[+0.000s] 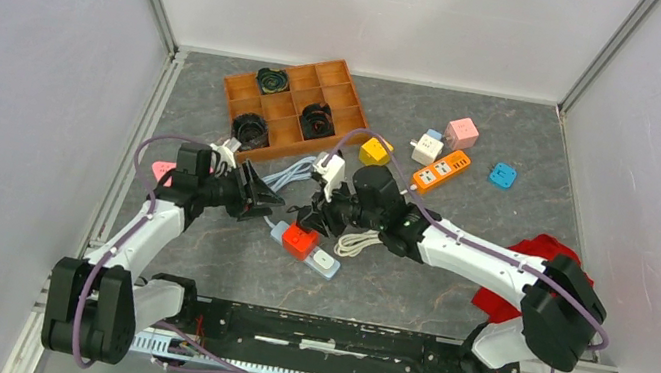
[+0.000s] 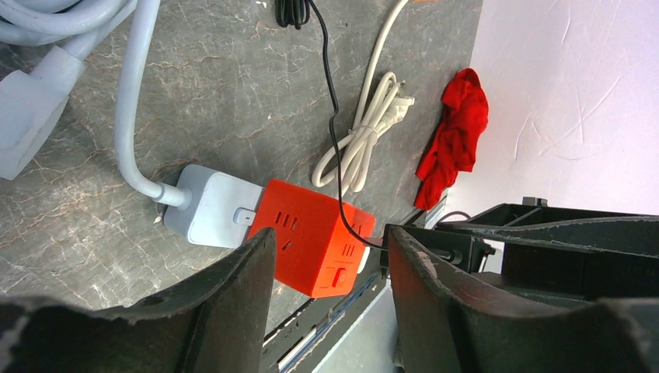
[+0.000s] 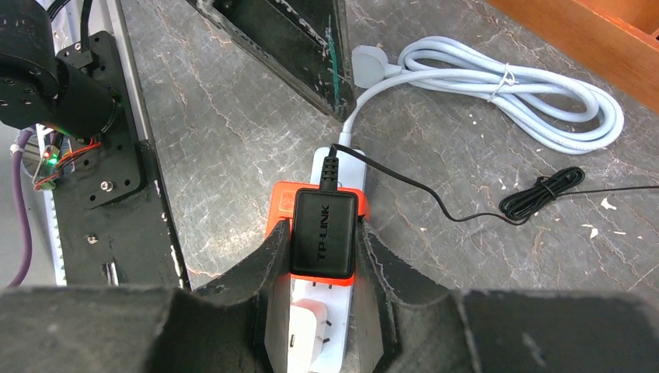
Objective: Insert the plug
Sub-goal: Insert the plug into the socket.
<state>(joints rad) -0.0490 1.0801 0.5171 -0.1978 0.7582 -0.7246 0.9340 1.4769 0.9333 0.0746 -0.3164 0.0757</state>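
Right jaws pinch the black plug (image 3: pixel 325 231) atop the orange cube (image 2: pixel 311 233), just ahead of the spread left jaws; best to brace it, then press squarely.

The black adapter (image 3: pixel 324 231) covers the top of the orange cube (image 3: pixel 278 199). The white strip (image 3: pixel 351 172) runs off the bottom edge between the fingers of the right hand (image 3: pixel 322 242). The right arm (image 1: pixel 487 258) partly hides the red cloth (image 1: pixel 544 249).

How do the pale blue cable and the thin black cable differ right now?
The pale blue cable is thick; the black cable is thin. The blue one lies in long loops running to the power strip; the black one is a small tight bundle running to the black adapter. Both are tied.
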